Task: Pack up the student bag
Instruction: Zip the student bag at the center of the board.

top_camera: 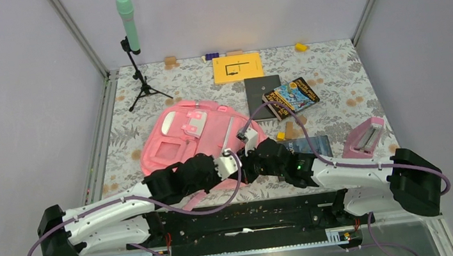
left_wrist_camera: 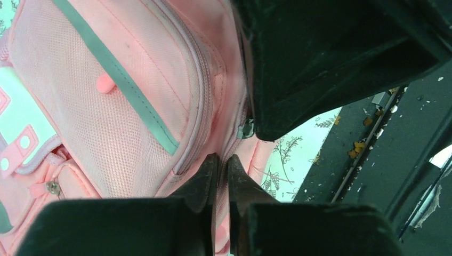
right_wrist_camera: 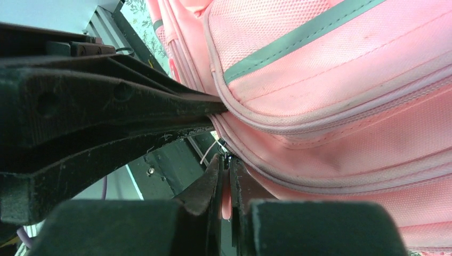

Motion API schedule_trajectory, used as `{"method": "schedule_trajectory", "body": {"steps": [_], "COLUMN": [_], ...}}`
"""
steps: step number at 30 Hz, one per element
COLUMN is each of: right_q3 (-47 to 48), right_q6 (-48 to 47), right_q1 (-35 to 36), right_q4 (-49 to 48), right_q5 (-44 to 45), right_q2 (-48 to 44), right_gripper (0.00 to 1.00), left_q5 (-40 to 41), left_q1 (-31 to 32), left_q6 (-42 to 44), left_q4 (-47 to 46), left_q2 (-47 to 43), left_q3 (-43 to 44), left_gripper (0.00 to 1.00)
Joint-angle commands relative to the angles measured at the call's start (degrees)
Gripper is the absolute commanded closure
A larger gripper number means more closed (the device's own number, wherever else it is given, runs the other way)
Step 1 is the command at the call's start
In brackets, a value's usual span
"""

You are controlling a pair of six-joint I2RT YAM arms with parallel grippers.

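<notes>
At the zip seam (left_wrist_camera: 204, 104), judged the firmest hold on the limp pink fabric student bag (top_camera: 177, 143), the left gripper (left_wrist_camera: 223, 165) is clenched; a tab (right_wrist_camera: 226, 200) is pinched by the right gripper (right_wrist_camera: 226, 165).

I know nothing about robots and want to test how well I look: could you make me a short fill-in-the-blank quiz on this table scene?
1. The student bag is ____ in colour.
2. Pinching its fabric are ____ tools, the left tool and the right tool.
3. The microphone on its stand has a ____ head.
4. The book nearest the far wall is ____.

Missing words: pink; two; green; yellow.
</notes>
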State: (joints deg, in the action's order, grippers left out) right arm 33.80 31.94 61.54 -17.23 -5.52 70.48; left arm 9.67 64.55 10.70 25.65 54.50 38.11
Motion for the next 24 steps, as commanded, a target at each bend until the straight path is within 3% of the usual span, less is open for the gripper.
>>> {"method": "schedule_trajectory", "body": {"steps": [1,11,16,24], "right_q3": [0.2,-0.2,1.0,4.7], "right_q6": [-1.5,-7.2,-11.0,-12.3], "right_q1": [-0.6,-6.1,-12.1,-21.7], "right_q4": [-2.9,6.0,7.1,2.2], "right_q5": [2.4,10.4,8.9,2.2], "right_q2": [-3.4,-7.1,-5.1,3.8], "right_gripper": [1.00,1.00,1.00,1.00], "left_q5": [4.2,9.3,15.9,16.4], "left_q1": [-0.1,0.3,0.5,0.5], "left_q6": [-0.1,0.7,2.0,1.4], "left_q4": [-1.4,-0.5,1.3,4.3], "left_q2": [1.3,-2.2,-4.6,-7.2], "left_q3": [1.3,0.1,0.7,1.0], "left_gripper": [1.00,1.00,1.00,1.00]}}
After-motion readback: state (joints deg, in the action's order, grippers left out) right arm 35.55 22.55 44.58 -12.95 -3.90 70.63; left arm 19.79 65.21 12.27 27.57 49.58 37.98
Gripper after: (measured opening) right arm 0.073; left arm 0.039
